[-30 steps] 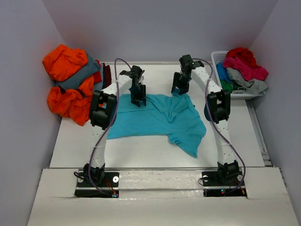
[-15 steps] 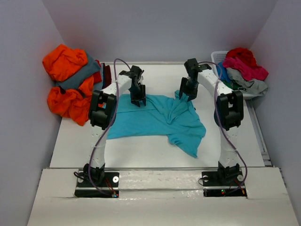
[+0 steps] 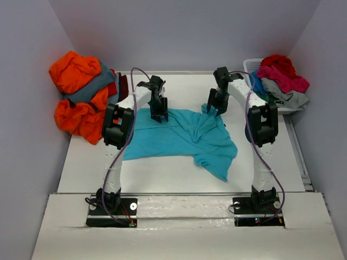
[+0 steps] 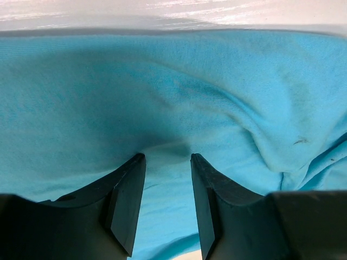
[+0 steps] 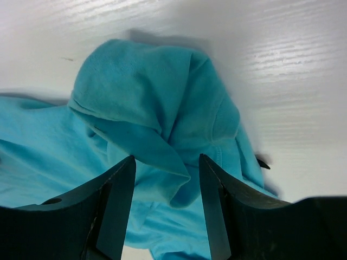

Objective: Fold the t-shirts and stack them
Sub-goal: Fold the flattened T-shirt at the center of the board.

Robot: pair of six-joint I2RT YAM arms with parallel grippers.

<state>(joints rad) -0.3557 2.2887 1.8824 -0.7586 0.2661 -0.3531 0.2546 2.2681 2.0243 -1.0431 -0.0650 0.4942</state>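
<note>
Beside the left edge of the bench, a heap of orange and grey shirts lies untouched. The left hand has not moved: its fingers stand spread, tips down on the far edge of the turquoise shirt, which lies rumpled at mid-bench. The right hand, also spread and holding nothing, has shifted rightward over the bunched far corner. Both hands now bracket the far edge, so a grasp appears imminent. More shirts fill the basket.
</note>
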